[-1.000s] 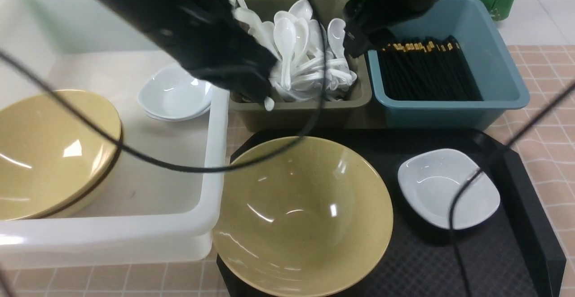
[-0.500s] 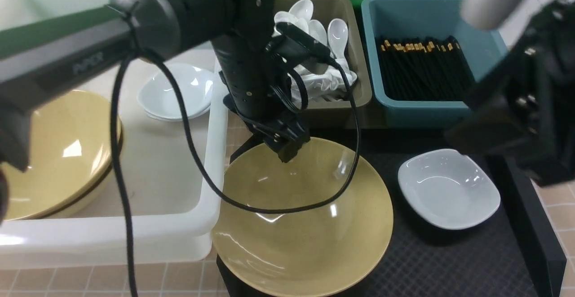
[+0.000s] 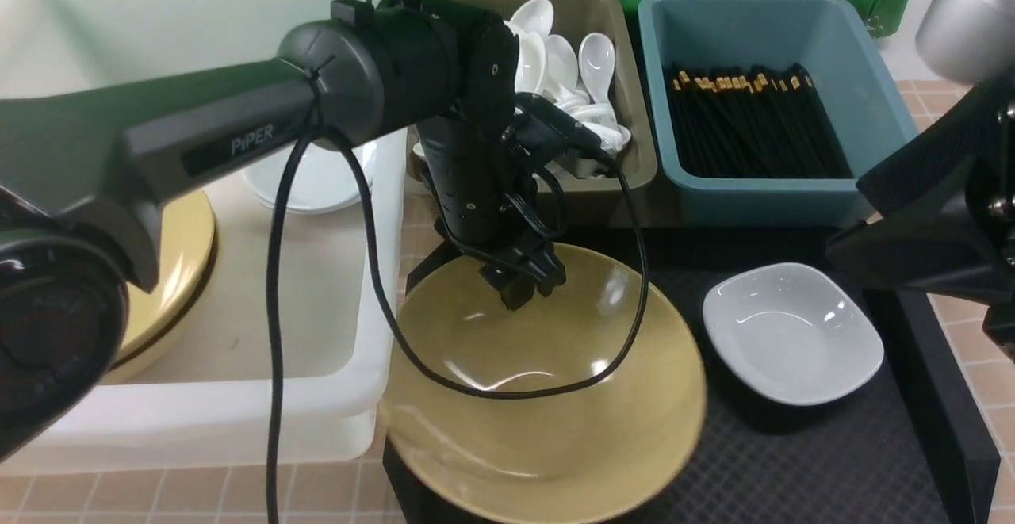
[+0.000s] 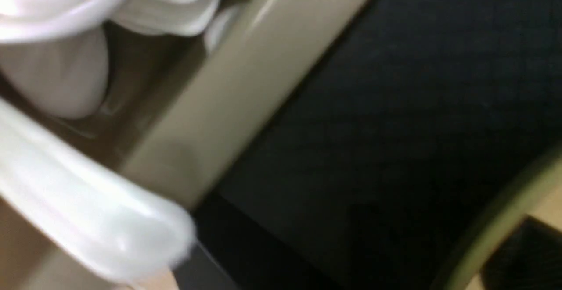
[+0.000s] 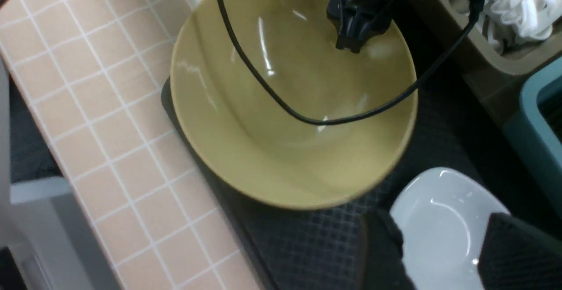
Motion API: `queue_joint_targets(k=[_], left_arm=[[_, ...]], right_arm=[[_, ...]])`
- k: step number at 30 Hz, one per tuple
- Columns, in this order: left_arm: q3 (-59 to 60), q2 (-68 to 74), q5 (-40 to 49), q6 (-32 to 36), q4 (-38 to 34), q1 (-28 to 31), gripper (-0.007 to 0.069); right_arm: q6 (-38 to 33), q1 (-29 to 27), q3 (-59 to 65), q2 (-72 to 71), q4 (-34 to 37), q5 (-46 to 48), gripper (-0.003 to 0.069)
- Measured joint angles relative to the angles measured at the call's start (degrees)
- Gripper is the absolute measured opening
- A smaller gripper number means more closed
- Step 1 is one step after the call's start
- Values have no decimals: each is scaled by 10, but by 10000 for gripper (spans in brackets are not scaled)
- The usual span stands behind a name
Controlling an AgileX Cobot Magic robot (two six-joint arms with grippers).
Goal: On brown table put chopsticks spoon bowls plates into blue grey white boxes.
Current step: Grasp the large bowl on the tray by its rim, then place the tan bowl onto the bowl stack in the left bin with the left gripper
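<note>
A big yellow bowl (image 3: pixel 547 397) stands on the black tray (image 3: pixel 872 460); it also shows in the right wrist view (image 5: pixel 281 119). My left gripper (image 3: pixel 523 290) is down at the bowl's far rim, closing on it, also seen in the right wrist view (image 5: pixel 351 40). In the blurred left wrist view the rim (image 4: pixel 496 233) runs beside one dark finger (image 4: pixel 527 255). A small white dish (image 3: pixel 793 334) lies on the tray to the right. My right gripper (image 5: pixel 443 255) hangs open above the dish (image 5: pixel 443 220).
The white box (image 3: pixel 238 270) at the left holds yellow bowls (image 3: pixel 170 246) and white dishes (image 3: pixel 317 183). The grey box (image 3: pixel 603 191) holds white spoons (image 3: pixel 571 72). The blue box (image 3: pixel 872 112) holds black chopsticks (image 3: pixel 753 128). A black cable hangs over the bowl.
My left gripper came from the spoon box down to the bowl's far rim; the bowl has shifted slightly and blurs. My right arm pulled back from the blue box to the right edge.
</note>
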Motion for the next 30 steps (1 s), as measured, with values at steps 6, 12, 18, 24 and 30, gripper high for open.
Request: queue_joint_targets(k=[6,12,18,24,30], left_arm=[[0,-47,-5,-20,-75,1,9],[1,-151,25,-20,-103,68,8],[50,-347,69,-29,-157,291,6],[164,-456,43,-36,-158,581,6],[244,-414,-20,-36,-198,683,6]], right_arm=[[-29,0,-1,4,0,-21,137],[-46,0,-12,5,42,-71,36],[-88,6,-26,5,117,-116,36],[-90,8,-35,19,126,-149,36],[-98,8,-35,36,127,-157,36]])
